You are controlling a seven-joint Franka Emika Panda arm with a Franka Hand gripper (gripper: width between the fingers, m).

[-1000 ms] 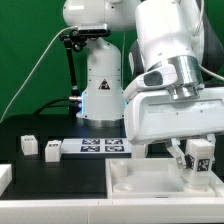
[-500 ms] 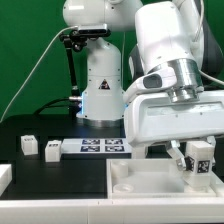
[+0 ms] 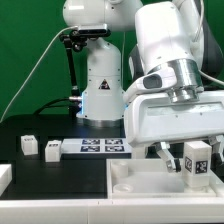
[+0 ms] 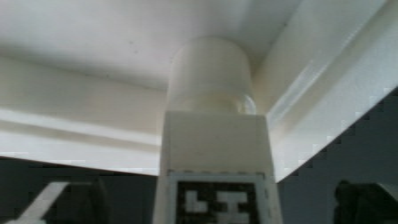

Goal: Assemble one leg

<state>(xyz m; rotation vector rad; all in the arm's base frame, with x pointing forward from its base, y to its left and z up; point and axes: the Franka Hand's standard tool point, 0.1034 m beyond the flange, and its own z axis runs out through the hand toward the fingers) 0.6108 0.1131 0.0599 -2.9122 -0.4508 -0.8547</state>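
Clearly the pincer has released the leg, whose black-and-white square tag shows.

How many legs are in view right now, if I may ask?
3. A first leg and a second leg sit loose at the exterior view's left of the marker board; the third leg stands released in the large white part. Others may hide behind the arm.

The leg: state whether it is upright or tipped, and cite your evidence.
Upright. The leg stands vertical in the exterior view, its tag level, released by the gripper in the white tray.
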